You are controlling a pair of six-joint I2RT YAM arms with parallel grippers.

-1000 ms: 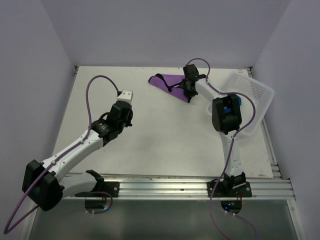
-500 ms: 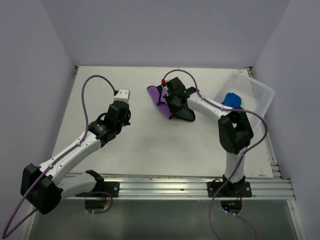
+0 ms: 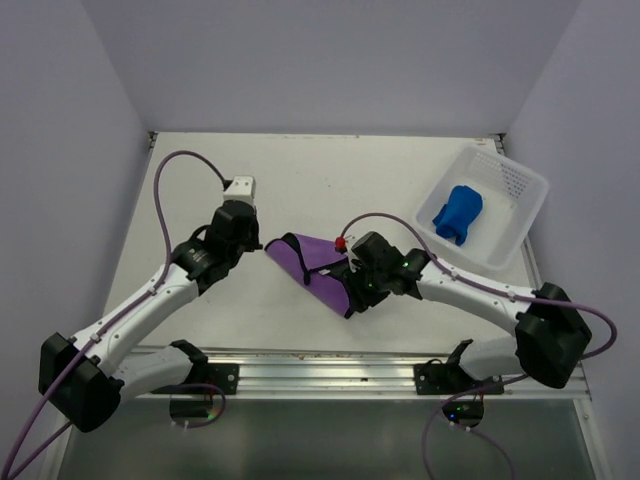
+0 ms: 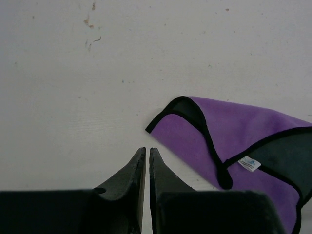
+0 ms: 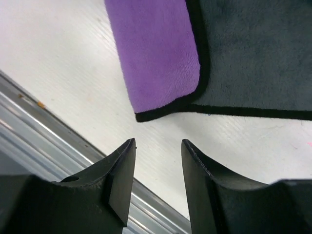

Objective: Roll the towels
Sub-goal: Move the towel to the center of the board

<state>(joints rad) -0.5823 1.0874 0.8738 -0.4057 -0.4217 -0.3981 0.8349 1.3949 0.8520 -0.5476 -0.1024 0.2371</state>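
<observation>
Narrow and empty at left tool [image 4: 147,151]; parted, gripping nothing at right tool [image 5: 158,142], just short of purple towel [image 5: 151,48].

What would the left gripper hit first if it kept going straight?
Most likely the bare table, just beside the purple towel's dark-trimmed corner. The left gripper points slightly past that corner, though depth is hard to judge.

Left gripper [image 4: 147,152] nearly closed, right gripper [image 5: 158,145] ajar.

A lab test cell: white table [image 3: 330,185] walled by plain panels [image 3: 330,60], robot arms [image 3: 145,303] bolted to an aluminium rail [image 3: 350,372].
</observation>
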